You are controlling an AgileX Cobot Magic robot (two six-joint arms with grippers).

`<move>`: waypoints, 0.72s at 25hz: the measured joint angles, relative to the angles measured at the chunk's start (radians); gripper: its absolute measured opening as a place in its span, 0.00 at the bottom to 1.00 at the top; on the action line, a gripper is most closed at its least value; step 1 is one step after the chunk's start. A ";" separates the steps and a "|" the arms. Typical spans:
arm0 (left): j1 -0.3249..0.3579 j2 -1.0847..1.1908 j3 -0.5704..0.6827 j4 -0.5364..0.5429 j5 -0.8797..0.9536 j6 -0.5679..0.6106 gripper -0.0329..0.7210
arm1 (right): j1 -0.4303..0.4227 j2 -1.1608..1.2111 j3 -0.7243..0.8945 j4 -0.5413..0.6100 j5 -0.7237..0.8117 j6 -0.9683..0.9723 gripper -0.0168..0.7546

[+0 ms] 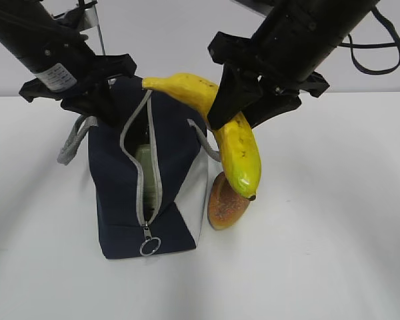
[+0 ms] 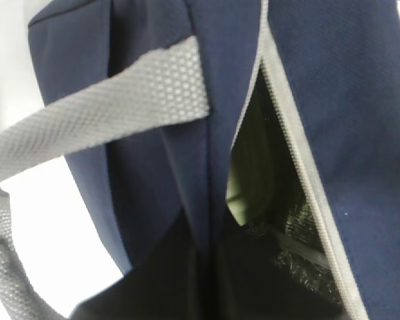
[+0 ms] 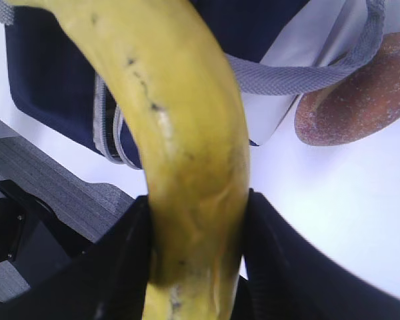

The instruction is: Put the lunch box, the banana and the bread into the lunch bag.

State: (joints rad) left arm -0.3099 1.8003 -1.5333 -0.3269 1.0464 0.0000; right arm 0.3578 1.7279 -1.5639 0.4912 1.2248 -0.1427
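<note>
Banana [image 1: 237, 143] in right fingers [image 3: 130, 257] overhangs lunch bag [image 1: 113, 200] zipper edge

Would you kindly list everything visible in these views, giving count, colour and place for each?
lunch bag: one, navy blue with a white side panel, standing on the table left of centre, zipper open.
zipper ring pull: one, metal, at the near end of the bag's zipper.
lunch box: one, sage-green lid showing, inside the bag.
banana: one, yellow, held in the air beside the bag's right side.
bread: one, golden brown, on the table against the bag's white panel.
table: one, white.
left tool: one, black, shut at the bag's far left edge.
right tool: one, black, clamped on the banana.
</note>
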 joint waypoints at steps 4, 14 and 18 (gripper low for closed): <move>0.000 0.000 0.000 -0.006 0.000 0.000 0.04 | 0.000 0.005 0.000 0.029 0.001 0.002 0.41; 0.000 0.000 0.000 -0.017 0.000 0.000 0.04 | 0.000 0.133 -0.015 0.086 0.001 0.004 0.41; 0.000 0.000 0.000 -0.019 0.000 0.000 0.04 | 0.000 0.194 -0.063 0.045 0.001 0.036 0.41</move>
State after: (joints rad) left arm -0.3099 1.8003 -1.5333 -0.3455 1.0464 0.0000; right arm 0.3578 1.9217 -1.6272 0.5363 1.2254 -0.1069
